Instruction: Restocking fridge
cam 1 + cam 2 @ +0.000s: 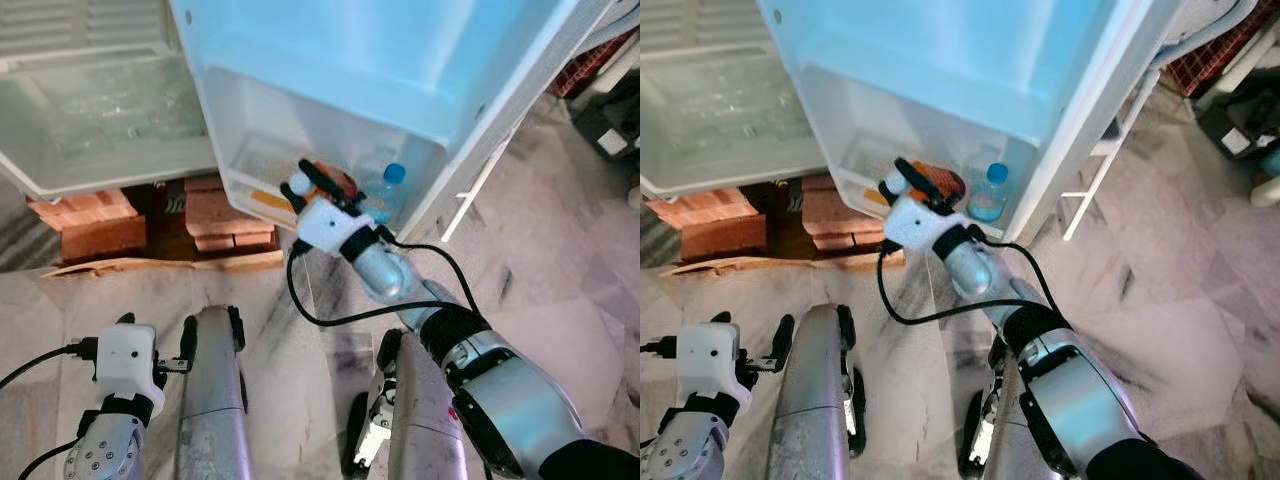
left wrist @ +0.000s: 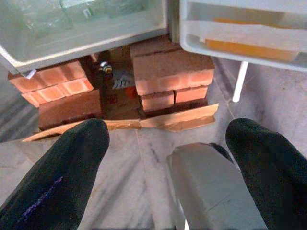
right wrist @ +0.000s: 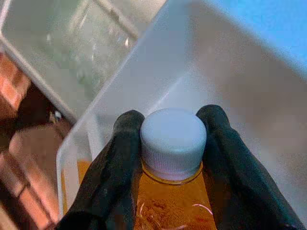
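The right gripper pinches an orange-filled bottle at its neck between 2 black fingers, white cap showing between the fingertips.

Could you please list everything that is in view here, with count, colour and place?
Orange bottle: one, orange liquid with white cap, in the door shelf, gripped at the neck.
Water bottle: one, clear with blue cap, in the door shelf beside the orange bottle.
Door shelf: one, white, at the bottom of the open fridge door.
Fridge drawer: one, translucent, inside the fridge to the robot's left.
Bricks: several, red, stacked under the fridge.
Cardboard: one sheet, brown, on the floor before the bricks.
Floor: grey marble.
Right gripper: black fingers, shut on the orange bottle.
Left gripper: black fingers, open, low over the floor.
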Tool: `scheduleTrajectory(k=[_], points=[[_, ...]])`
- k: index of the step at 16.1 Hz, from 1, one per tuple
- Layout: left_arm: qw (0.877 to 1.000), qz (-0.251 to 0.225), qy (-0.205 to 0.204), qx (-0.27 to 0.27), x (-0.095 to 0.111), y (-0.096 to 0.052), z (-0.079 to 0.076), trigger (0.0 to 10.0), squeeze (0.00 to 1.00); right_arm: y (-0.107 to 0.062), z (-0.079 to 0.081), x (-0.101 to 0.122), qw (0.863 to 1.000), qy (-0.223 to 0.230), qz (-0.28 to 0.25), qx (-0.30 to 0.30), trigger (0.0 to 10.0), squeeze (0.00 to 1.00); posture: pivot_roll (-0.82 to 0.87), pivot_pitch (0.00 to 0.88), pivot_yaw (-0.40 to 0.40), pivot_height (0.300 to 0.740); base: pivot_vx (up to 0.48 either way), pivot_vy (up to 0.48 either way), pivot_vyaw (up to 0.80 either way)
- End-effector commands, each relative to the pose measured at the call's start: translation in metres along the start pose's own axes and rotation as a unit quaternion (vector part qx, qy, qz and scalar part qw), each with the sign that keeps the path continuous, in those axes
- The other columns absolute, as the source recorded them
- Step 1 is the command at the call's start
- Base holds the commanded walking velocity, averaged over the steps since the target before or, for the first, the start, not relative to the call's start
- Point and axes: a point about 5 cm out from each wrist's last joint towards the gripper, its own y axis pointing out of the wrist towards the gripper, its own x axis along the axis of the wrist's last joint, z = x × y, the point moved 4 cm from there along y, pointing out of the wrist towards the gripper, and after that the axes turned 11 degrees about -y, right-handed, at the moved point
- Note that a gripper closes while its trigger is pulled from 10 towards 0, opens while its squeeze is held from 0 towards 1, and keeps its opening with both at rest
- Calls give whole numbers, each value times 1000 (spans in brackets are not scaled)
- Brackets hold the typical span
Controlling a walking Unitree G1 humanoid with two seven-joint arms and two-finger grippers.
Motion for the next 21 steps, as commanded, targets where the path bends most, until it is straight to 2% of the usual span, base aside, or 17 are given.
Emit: scheduleTrajectory(k=[1, 2, 3, 6, 7, 8, 9, 13, 16, 17, 21], points=[[1000, 15, 1, -2, -4, -6, 0, 10000, 0, -11, 29, -8, 999, 14, 29, 39, 10000, 0, 273, 376, -82, 550, 0, 0, 0], [1000, 19, 0, -1, -5, -8, 1, 10000, 0, -14, 35, -8, 998, 13, 33, 43, 10000, 0, 275, 381, -85, 550, 0, 0, 0], [1000, 26, -2, 0, -6, -11, 0, 10000, 0, -18, 44, -13, 997, 37, 57, 43, 10000, 0, 272, 389, -89, 550, 0, 0, 0], [999, 35, -6, 1, -9, -13, -1, 10000, 0, -30, 41, -42, 977, 142, 157, 8, 10000, 0, 267, 390, -96, 550, 0, 0, 0], [999, 37, -7, 1, -10, -13, -1, 10000, 0, -31, 38, -48, 973, 153, 172, 0, 10000, 0, 266, 390, -97, 550, 0, 0, 0], [999, 38, -7, 1, -10, -12, -1, 10000, 0, -32, 36, -50, 972, 156, 176, -4, 10000, 671, 261, 384, -99, 550, 0, 0, 0], [999, 39, -8, 2, -11, -11, -1, 10000, 0, -33, 33, -52, 972, 155, 178, -8, 10000, 1000, 256, 379, -100, 550, 0, 0, 0], [999, 44, -13, 1, -16, -4, -2, 10000, 0, -29, 19, -57, 971, 150, 185, -28, 10000, 1000, 247, 350, -104, 550, 0, 0, 0], [999, 45, -17, 1, -19, 4, -4, 10000, 0, -18, -2, -50, 973, 163, 153, -55, 10000, 1000, 235, 322, -111, 550, 0, 0, 0], [999, 46, -20, 0, -21, 9, -6, 10000, 0, -11, -12, -43, 975, 174, 127, -62, 10000, 1000, 230, 309, -113, 550, 0, 0, 0], [999, 44, -21, -1, -23, 22, -7, 10000, 0, 2, -32, -30, 972, 209, 81, -73, 10000, 1000, 209, 258, -116, 550, 0, 0, 0]])
